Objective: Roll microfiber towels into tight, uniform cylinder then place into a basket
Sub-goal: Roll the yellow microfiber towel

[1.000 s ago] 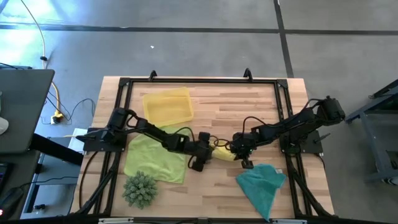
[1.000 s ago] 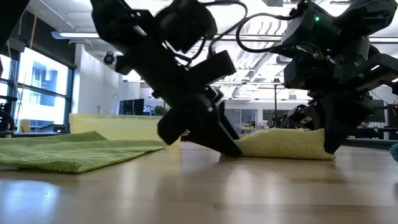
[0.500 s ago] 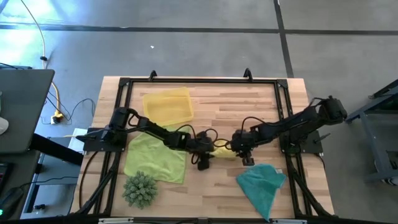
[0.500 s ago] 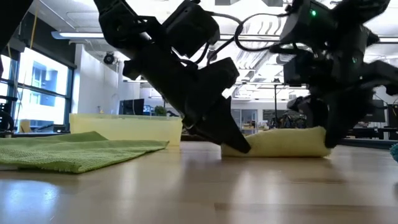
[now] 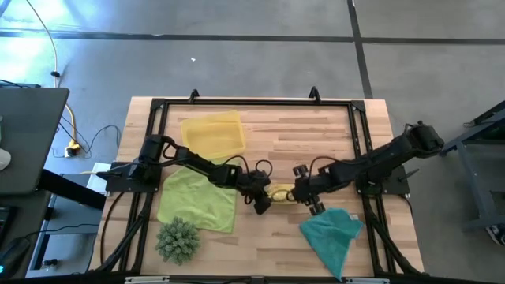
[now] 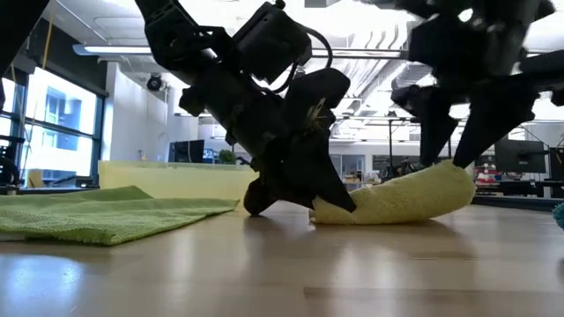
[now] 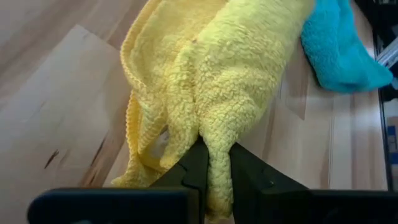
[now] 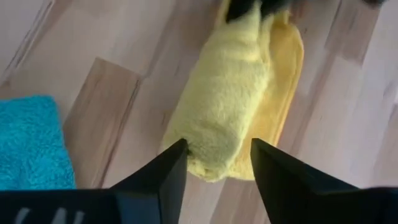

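Left gripper (image 7: pixel 214 177) pinches one end of the yellow roll (image 5: pixel 279 192), right gripper (image 8: pixel 214 163) spread open over the other; both should lift together to keep it tight.

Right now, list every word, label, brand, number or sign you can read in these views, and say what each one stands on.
None can be read in any view.
The yellow towel, teal towel, lime green towel and basket show no print.
The left gripper and right gripper show no lettering.
The room's distant screens in the low view are too small to read.
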